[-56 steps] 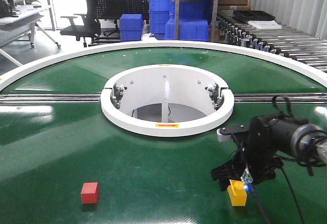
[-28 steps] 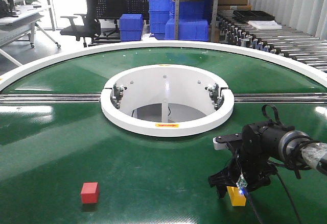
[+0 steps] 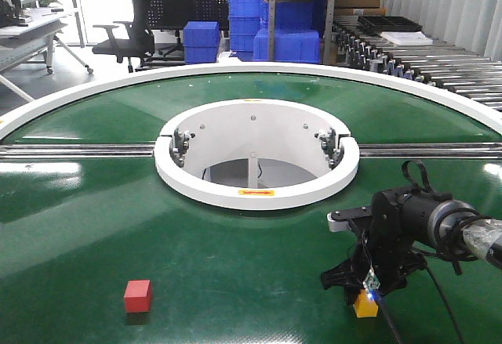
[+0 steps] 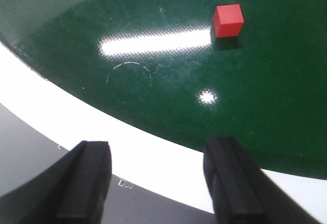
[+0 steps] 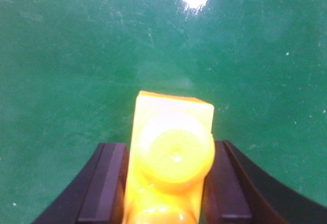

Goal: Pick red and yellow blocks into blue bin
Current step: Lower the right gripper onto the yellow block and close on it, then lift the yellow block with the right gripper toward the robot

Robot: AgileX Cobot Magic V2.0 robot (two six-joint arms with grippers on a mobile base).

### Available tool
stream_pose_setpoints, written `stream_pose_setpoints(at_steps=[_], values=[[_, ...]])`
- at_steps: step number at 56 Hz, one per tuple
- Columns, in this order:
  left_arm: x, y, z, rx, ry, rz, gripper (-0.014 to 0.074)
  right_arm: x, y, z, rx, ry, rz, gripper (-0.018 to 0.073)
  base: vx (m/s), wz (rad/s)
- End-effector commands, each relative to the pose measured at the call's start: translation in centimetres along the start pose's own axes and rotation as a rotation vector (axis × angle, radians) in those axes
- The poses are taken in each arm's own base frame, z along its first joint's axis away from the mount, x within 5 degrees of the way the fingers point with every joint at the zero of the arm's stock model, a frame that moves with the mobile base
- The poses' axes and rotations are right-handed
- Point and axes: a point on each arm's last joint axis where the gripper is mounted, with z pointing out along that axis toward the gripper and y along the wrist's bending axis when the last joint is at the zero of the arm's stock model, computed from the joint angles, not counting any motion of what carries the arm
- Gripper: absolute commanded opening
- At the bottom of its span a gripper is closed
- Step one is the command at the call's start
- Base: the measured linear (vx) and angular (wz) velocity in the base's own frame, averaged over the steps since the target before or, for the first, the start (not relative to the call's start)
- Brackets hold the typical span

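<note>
Dropped lower, the right gripper [image 3: 362, 291] is clamping its jaws on the long sides of the yellow brick [image 5: 173, 132], sitting on the green surface [image 3: 235, 281]. The left gripper [image 4: 158, 152] is hanging with jaws apart, the red cube [image 4: 228, 21] well ahead.

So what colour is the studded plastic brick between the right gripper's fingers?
Yellow. The small studded plastic brick shows best in the right wrist view.

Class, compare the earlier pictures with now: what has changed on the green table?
The right gripper came down over the yellow studded plastic brick and closed on it. The small red plastic cube stayed put. The left gripper is open.
</note>
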Motion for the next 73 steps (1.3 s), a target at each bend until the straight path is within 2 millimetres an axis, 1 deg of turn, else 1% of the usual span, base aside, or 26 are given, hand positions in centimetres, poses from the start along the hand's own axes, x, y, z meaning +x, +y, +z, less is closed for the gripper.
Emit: stream_pose_setpoints(at_steps=[1,5,9,11,12,18,19,20,21,22,23,24,26,31,33,34,41,48,54,59,64,69,73], values=[[-1.4,0.0,-0.8,0.003,-0.103,-0.011,0.0503,-1.3,-0.2,-5.4,0.013,-0.136,-0.006,0.0166,0.00,0.00],[-1.5,0.0,-0.8,0.004,-0.113,-0.011,0.0503,-1.2,-0.1,-7.2,0.001,-0.161,0.004,0.0158,0.00,0.00],[-1.6,0.0,-0.8,0.004,-0.129,-0.011,0.0503,-1.2,0.2,-9.7,-0.019,-0.209,0.007,0.0157,0.00,0.00],[-1.7,0.0,-0.8,0.005,-0.135,-0.011,0.0503,-1.0,0.5,-10.8,-0.027,-0.230,-0.001,0.0158,0.00,0.00],[-1.7,0.0,-0.9,0.005,-0.136,-0.011,0.0503,-0.9,0.7,-11.8,-0.034,-0.252,-0.012,0.0158,0.00,0.00],[-1.7,0.0,-0.9,0.005,-0.137,-0.010,0.0503,0.2,2.2,-15.2,-0.050,-0.353,-0.077,0.0157,0.00,0.00],[-1.7,0.0,-0.9,0.004,-0.137,-0.009,0.0503,0.5,2.6,-15.6,-0.054,-0.364,-0.091,0.0157,0.00,0.00],[-1.7,0.0,-0.9,0.004,-0.137,-0.006,0.0503,0.8,2.9,-16.5,-0.056,-0.397,-0.101,0.0157,0.00,0.00],[-1.7,0.0,-0.9,0.004,-0.137,-0.003,0.0503,1.2,3.2,-16.7,-0.058,-0.404,-0.114,0.0157,0.00,0.00],[-1.7,0.0,-0.9,0.004,-0.137,-0.001,0.0503,1.6,3.4,-17.5,-0.060,-0.428,-0.123,0.0157,0.00,0.00],[-1.7,0.0,-0.9,0.004,-0.137,-0.001,0.0503,2.0,3.7,-17.7,-0.059,-0.441,-0.135,0.0157,0.00,0.00],[-1.7,0.0,-0.9,0.004,-0.137,-0.001,0.0503,2.5,3.8,-18.5,-0.061,-0.465,-0.140,0.0157,0.00,0.00],[-1.7,0.0,-0.9,0.004,-0.136,-0.001,0.0503,3.4,4.2,-19.4,-0.068,-0.497,-0.151,0.0157,0.00,0.00],[-1.7,0.0,-0.9,0.004,-0.136,-0.001,0.0503,5.6,4.7,-21.2,-0.080,-0.552,-0.169,0.0157,0.00,0.00],[-1.7,0.0,-0.9,0.004,-0.136,-0.001,0.0503,6.7,4.8,-21.9,-0.089,-0.569,-0.172,0.0157,0.00,0.00],[-1.7,0.0,-0.9,0.004,-0.136,-0.001,0.0503,7.5,4.8,-22.4,-0.091,-0.579,-0.176,0.0157,0.00,0.00],[-1.8,-0.2,-0.9,0.018,-0.153,-0.006,0.0503,11.1,4.5,-23.8,-0.096,-0.601,-0.186,0.0157,0.00,0.00],[-2.0,-0.6,-0.7,0.045,-0.160,-0.005,0.0503,14.3,4.0,-24.6,-0.093,-0.620,-0.194,0.0160,0.00,0.00],[-2.1,-1.2,-0.1,0.078,-0.143,0.020,0.0503,16.7,3.6,-25.2,-0.095,-0.642,-0.191,0.0167,0.00,0.00],[-2.3,-1.7,0.6,0.096,-0.120,0.051,0.0503,18.0,3.4,-25.6,-0.099,-0.664,-0.187,0.0186,0.00,0.00],[-2.4,-2.3,1.3,0.116,-0.101,0.064,0.0503,18.9,3.3,-26.0,-0.099,-0.683,-0.186,0.0213,0.00,0.00],[-2.7,-3.0,2.2,0.150,-0.087,0.066,0.0503,19.4,3.2,-26.4,-0.099,-0.697,-0.186,0.0250,0.00,0.00],[-2.9,-3.6,2.8,0.182,-0.089,0.103,0.0503,19.6,3.2,-26.6,-0.099,-0.707,-0.185,0.0284,0.00,0.00]])
